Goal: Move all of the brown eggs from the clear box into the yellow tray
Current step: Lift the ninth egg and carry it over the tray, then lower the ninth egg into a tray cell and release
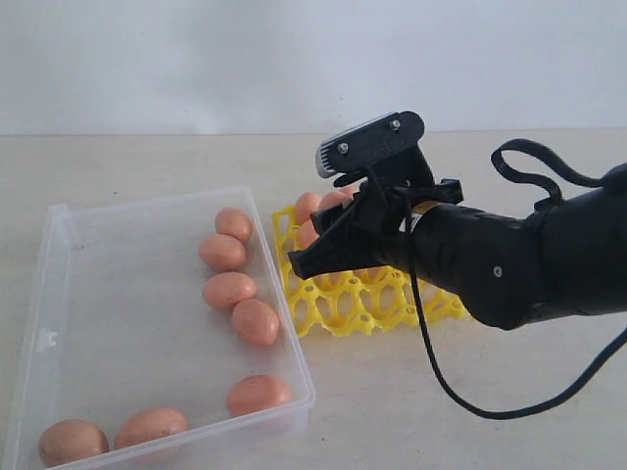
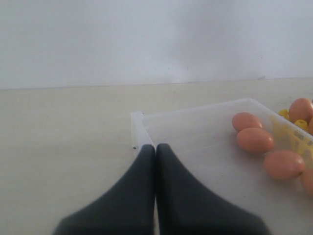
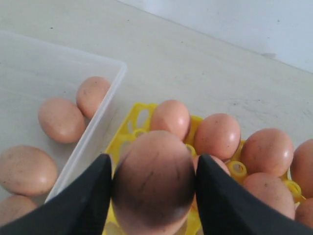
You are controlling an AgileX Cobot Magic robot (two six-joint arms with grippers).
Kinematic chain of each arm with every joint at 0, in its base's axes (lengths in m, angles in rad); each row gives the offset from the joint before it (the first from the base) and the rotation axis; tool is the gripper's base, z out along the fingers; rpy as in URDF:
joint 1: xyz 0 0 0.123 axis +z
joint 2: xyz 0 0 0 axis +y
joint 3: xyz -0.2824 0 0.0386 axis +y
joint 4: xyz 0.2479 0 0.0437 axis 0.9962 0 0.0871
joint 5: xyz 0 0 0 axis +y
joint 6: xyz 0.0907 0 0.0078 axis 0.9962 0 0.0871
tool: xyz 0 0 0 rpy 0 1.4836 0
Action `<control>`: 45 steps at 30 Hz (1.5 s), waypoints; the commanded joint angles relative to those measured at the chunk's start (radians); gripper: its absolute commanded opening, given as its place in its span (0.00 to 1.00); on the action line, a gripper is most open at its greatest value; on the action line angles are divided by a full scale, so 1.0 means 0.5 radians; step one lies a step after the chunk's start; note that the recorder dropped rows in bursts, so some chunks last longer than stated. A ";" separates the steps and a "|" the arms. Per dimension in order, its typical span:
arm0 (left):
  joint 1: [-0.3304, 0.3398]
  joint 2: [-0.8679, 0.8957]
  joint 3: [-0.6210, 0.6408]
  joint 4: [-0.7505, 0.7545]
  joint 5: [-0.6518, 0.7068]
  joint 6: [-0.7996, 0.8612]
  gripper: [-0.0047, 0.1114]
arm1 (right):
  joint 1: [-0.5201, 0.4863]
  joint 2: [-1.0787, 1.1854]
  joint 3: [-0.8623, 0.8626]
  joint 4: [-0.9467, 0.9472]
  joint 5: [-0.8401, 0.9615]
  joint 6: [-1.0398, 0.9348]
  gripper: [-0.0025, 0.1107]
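Observation:
My right gripper (image 3: pixel 154 157) is shut on a brown egg (image 3: pixel 152 193), one finger on each side. It hangs over the left part of the yellow tray (image 1: pixel 362 308), and the exterior view shows this gripper (image 1: pixel 313 250) slanting down toward the tray with the held egg hidden. Several brown eggs (image 3: pixel 217 136) sit in the tray's cups. The clear box (image 1: pixel 127 294) lies to the left with several brown eggs (image 1: pixel 229 290) along its right side and front. My left gripper (image 2: pixel 156 147) is shut and empty, off to the left of the clear box (image 2: pixel 195 137).
The box and tray rest side by side on a pale tabletop (image 1: pixel 470 431). A black cable (image 1: pixel 441 382) loops from the right arm down toward the table in front of the tray. A white wall (image 1: pixel 196 59) runs behind.

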 commanded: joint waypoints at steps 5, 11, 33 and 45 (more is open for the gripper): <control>-0.008 -0.006 -0.005 -0.011 -0.003 0.001 0.00 | -0.004 0.121 0.010 -0.133 -0.025 0.303 0.02; -0.008 -0.006 -0.005 -0.011 -0.003 0.001 0.00 | -0.004 0.130 0.010 -0.179 -0.025 0.386 0.02; -0.008 -0.006 -0.005 -0.011 -0.003 0.001 0.00 | -0.004 0.292 0.006 -0.325 -0.259 0.540 0.02; -0.008 -0.006 -0.005 -0.011 -0.003 0.001 0.00 | -0.004 0.356 -0.011 -0.353 -0.262 0.551 0.02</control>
